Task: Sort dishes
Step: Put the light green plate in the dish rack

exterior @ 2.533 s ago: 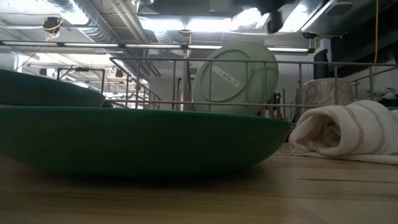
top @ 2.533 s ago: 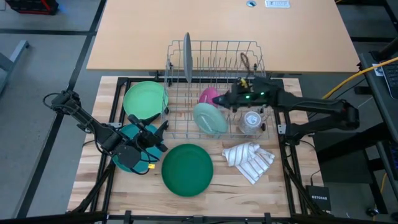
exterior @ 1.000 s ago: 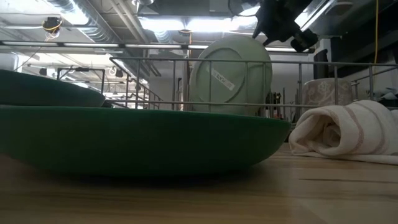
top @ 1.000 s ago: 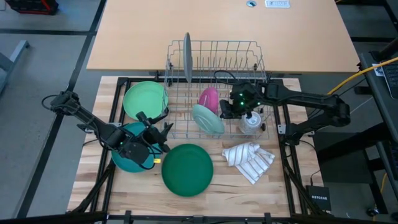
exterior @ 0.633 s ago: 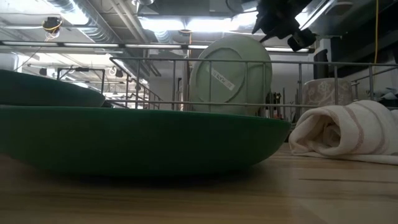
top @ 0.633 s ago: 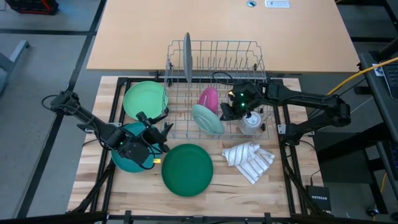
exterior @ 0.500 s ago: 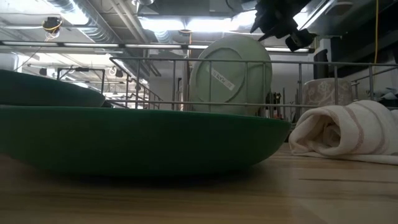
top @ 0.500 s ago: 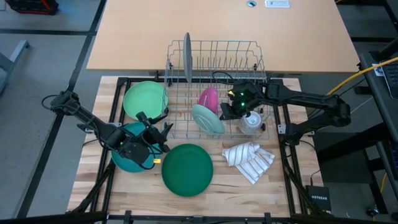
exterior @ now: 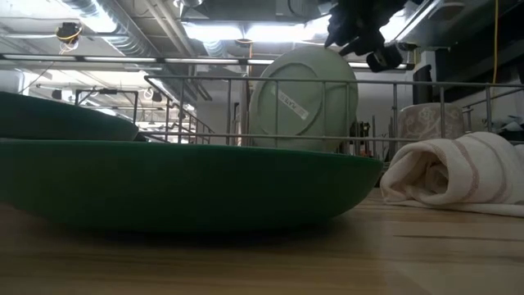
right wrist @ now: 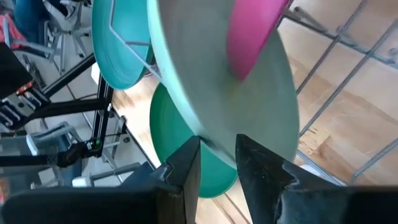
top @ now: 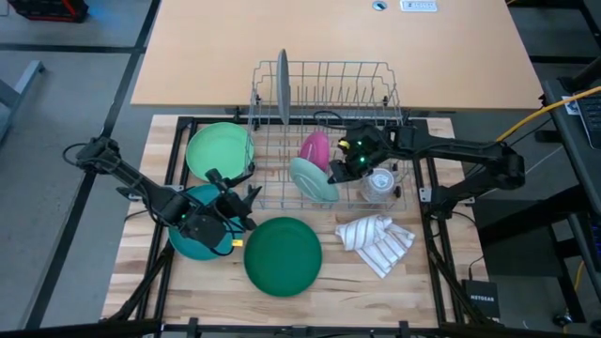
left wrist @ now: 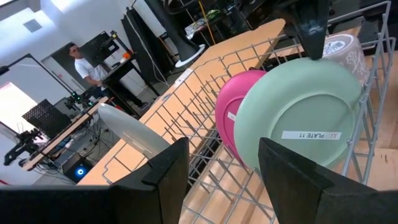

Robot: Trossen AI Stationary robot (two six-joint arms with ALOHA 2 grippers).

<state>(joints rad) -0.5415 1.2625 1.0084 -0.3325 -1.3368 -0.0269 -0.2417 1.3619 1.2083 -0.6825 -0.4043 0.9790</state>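
the right gripper [top: 336,170] is positioned over the rack [top: 376,75], at the upper rim of the pale green plate [top: 315,179], which stands tilted on edge just in front of the pink plate [top: 314,147]. its fingers [right wrist: 261,168] are parted narrowly and aligned with the rim; nothing is held yet. for a sound grasp, the rim is to be kept centred in the gap before closing, and the pink plate and rack wires are to be left untouched. the left gripper [top: 242,197] is parked partly open over the teal plate [top: 192,239], beside the dark green plate [top: 283,255].
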